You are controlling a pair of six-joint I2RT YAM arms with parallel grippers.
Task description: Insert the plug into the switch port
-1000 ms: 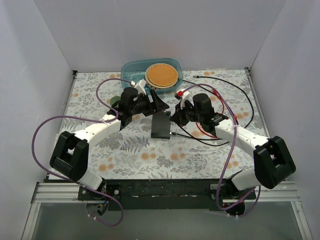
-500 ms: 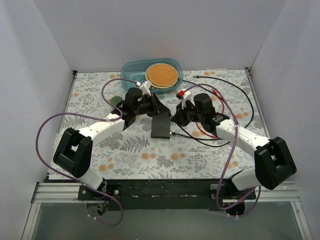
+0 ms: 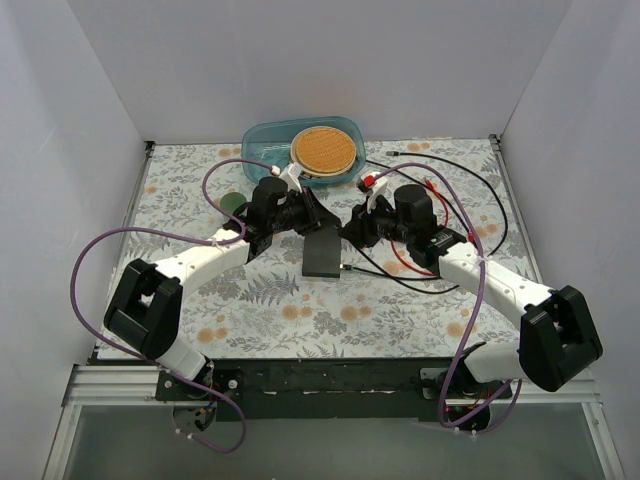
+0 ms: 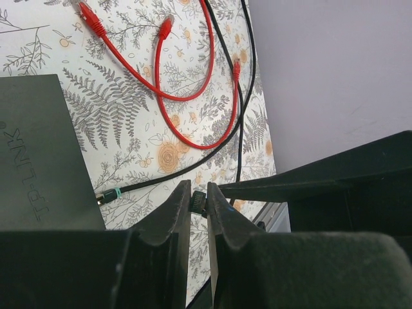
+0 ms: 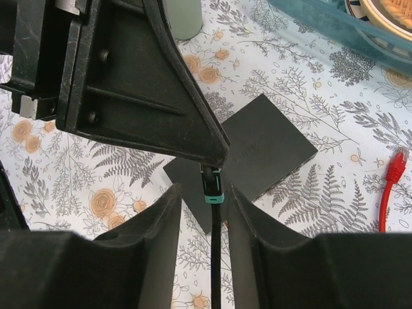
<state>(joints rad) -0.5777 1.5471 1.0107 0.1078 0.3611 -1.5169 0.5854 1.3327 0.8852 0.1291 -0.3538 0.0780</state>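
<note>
The black switch point(image 3: 322, 255) lies flat on the floral table, also visible in the left wrist view point(image 4: 38, 161) and the right wrist view point(image 5: 270, 141). A black plug with a teal band point(image 5: 213, 185) hangs over it, its black cable running down between my right fingers. My left gripper point(image 4: 199, 193) is shut on the plug point(image 4: 199, 202), pinching its tip. My right gripper point(image 5: 205, 190) is open around the cable, with a gap on each side. In the top view both grippers, left point(image 3: 328, 222) and right point(image 3: 350, 232), meet just above the switch's far right corner. Another teal-banded plug point(image 4: 108, 195) lies against the switch's edge.
Red cables point(image 3: 425, 190) and black cables point(image 3: 470, 180) loop across the table right of the switch. A blue tub point(image 3: 270, 140) holding a woven disc point(image 3: 324, 150) stands at the back. A small green cylinder point(image 3: 233, 202) stands behind my left arm.
My left gripper has shut on the plug's tip. My right gripper, shut on the plug a second ago, has opened and let it go. Both arms shifted slightly.
</note>
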